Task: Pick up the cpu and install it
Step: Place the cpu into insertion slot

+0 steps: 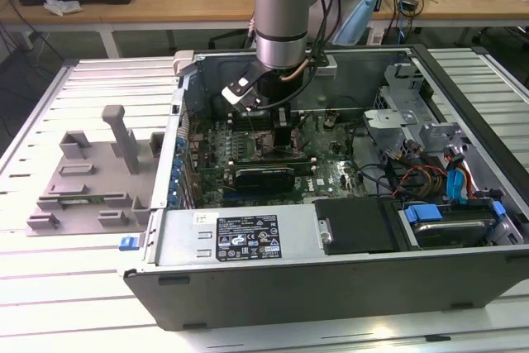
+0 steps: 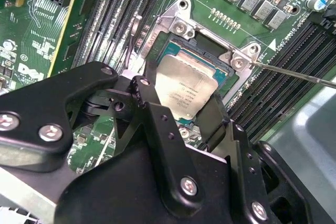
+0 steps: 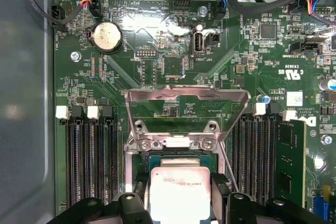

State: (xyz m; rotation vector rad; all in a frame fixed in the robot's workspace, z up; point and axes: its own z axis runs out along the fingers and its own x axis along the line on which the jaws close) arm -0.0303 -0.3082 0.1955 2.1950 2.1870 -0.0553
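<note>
exterior view, arm: the universal robots arm (image 1: 281, 14) reaches straight down into the open computer case (image 1: 248, 241), probably because the board lies flat on the case floor.
exterior view, gripper: the gripper (image 1: 279, 134) hangs low over the motherboard (image 1: 331, 175).
exterior view, fixture: the grey plastic fixture (image 1: 87, 179) sits outside the case, well apart from the jaws.
second wrist view, jaws: clenched on the cpu (image 2: 189, 85), with one black finger (image 2: 144, 93) against each of two opposite edges. gripping by the edges likely keeps the shiny top and the contact side free.
second wrist view, cpu: it lies flat between the jaws, directly over the cpu socket (image 2: 179, 24). whether it is fully seated or just above the socket cannot be told.
second wrist view, lever: the thin metal retention lever (image 2: 294, 71) stands swung out beside the socket, apart from the jaws. it looks released so that the socket stays open.
first wrist view, load plate: the load plate (image 3: 186, 100) is flipped up just beyond the jaws, which leaves the socket opening free for the chip.
first wrist view, cpu: its edges run parallel to the socket frame, so it looks lined up for installing.
first wrist view, surroundings: memory slots (image 3: 86, 156) flank the jaws on both sides, and a memory module (image 3: 290, 161) stands further out on one side. the coin cell battery (image 3: 106, 36) is well beyond the jaws.
</note>
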